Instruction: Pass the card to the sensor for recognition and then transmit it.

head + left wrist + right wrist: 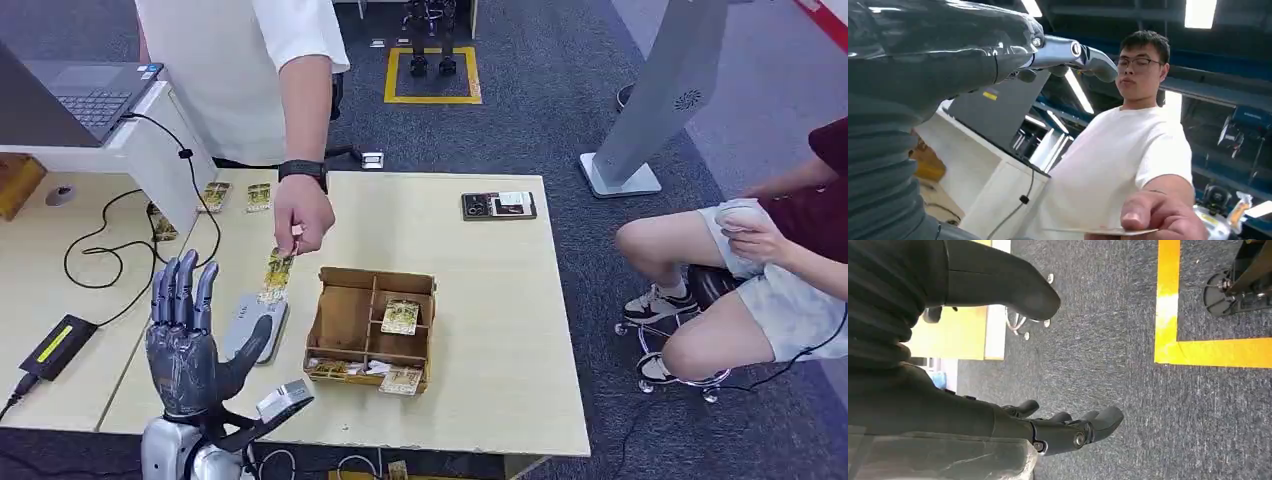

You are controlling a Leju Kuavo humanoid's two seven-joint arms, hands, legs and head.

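Grey carpet with a yellow taped square surrounds the pale wooden table (480,300) I am working over. From the head view my left hand (185,330) stands raised above the table's near left corner, palm forward, fingers upright and spread, thumb out to the side, holding nothing. Just beyond its thumb lies the grey sensor pad (255,325), flat on the table; I can't read any marking on it. Above the pad's far end a person's hand (302,215) pinches the card (278,272) by its top edge, so the card hangs with its long axis running away from me, lower end toward the pad; its print is yellowish but too small to read. In the left wrist view the same card (1103,231) appears edge-on under the person's fingertips. Beside the pad sits a brown divided box (370,330) with more cards in its compartments. Farther out, two cards (235,196) lie near the table's far left, and a dark device (498,205) rests near the far edge. My right hand (1068,427) hangs over the carpet, fingers extended, with nothing in them.
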